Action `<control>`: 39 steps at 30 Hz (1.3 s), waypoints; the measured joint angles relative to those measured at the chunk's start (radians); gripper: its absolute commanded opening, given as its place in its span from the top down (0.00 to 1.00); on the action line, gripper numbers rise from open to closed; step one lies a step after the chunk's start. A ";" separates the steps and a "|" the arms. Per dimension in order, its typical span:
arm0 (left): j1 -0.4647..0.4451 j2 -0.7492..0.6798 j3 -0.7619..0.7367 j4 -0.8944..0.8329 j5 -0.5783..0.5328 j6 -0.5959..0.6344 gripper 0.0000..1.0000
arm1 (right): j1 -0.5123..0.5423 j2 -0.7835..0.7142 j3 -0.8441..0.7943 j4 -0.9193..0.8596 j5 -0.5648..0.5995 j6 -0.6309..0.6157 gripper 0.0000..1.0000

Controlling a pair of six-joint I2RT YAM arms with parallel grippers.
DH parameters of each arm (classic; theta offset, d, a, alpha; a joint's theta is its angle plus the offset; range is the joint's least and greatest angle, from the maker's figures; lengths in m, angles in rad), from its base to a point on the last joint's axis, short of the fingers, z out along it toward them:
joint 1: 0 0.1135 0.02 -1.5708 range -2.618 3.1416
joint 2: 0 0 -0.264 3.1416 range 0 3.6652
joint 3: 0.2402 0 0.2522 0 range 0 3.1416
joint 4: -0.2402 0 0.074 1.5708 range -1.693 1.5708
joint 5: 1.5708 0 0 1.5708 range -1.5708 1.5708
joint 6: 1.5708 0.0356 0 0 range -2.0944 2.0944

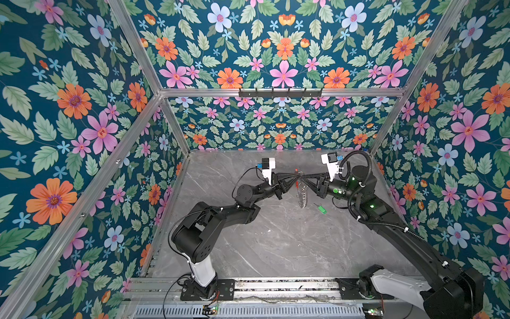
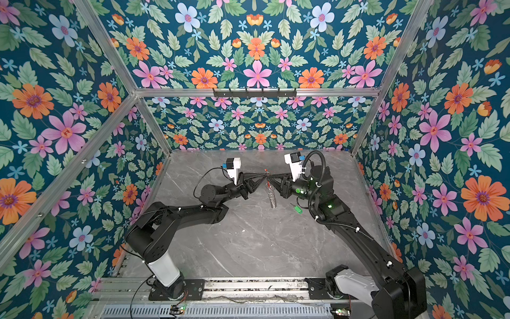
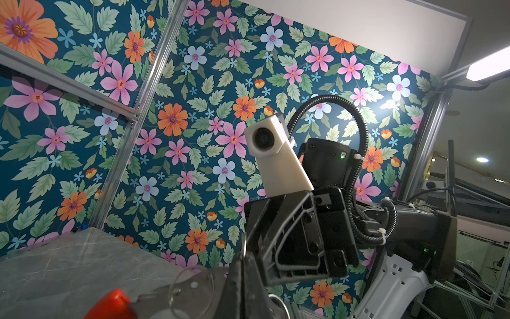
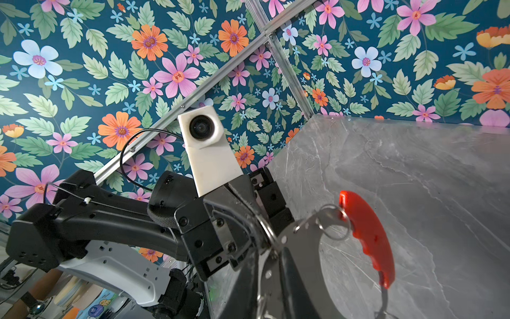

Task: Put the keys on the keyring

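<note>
Grey tabletop (image 1: 276, 243) bears key (image 1: 321, 209) near right tool (image 1: 304, 175).

I've the keyring (image 1: 301, 196) between left gripper (image 1: 296, 175) and right gripper (image 1: 305, 176), over the table (image 1: 276, 248) — key (image 1: 321, 209) lying right of the keyring

We note the keyring (image 4: 302, 248): satin grey metal, glossy red plastic arc (image 4: 367, 234). Key (image 1: 320, 208) head: shiny green plastic. Table (image 1: 276, 248): smooth, marble-look, faint sheen.
</note>
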 measured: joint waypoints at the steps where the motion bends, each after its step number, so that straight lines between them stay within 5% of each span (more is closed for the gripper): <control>1: 0.000 0.002 0.002 0.002 0.000 0.000 1.00 | 0.000 0.003 0.001 0.000 0.000 0.000 0.91; 4: 0.000 0.006 0.003 0.011 -0.003 -0.002 1.00 | -0.002 0.007 0.009 0.002 0.005 0.006 1.00; 11: 0.001 0.008 0.002 0.024 -0.005 -0.003 1.00 | -0.001 0.005 0.026 -0.027 0.005 -0.007 1.00; 14: 0.005 -0.012 -0.010 -0.007 0.005 0.035 0.84 | 0.000 0.005 0.051 -0.096 0.009 -0.054 1.00; 17: 0.016 -0.096 -0.038 -0.177 0.027 0.171 0.77 | 0.011 0.019 0.110 -0.217 0.054 -0.144 1.00; 21: 0.019 -0.201 0.031 -0.589 0.045 0.496 0.75 | 0.061 0.074 0.185 -0.394 0.166 -0.301 1.00; 28: 0.030 -0.201 0.218 -1.225 0.076 0.954 0.77 | 0.077 0.108 0.177 -0.542 0.238 -0.459 1.00; 33: 0.068 -0.190 0.264 -1.446 0.112 1.094 0.77 | 0.079 0.086 0.166 -0.556 0.230 -0.516 1.00; 39: 0.078 -0.179 0.289 -1.514 0.182 1.131 0.73 | 0.079 0.084 0.164 -0.565 0.209 -0.539 1.00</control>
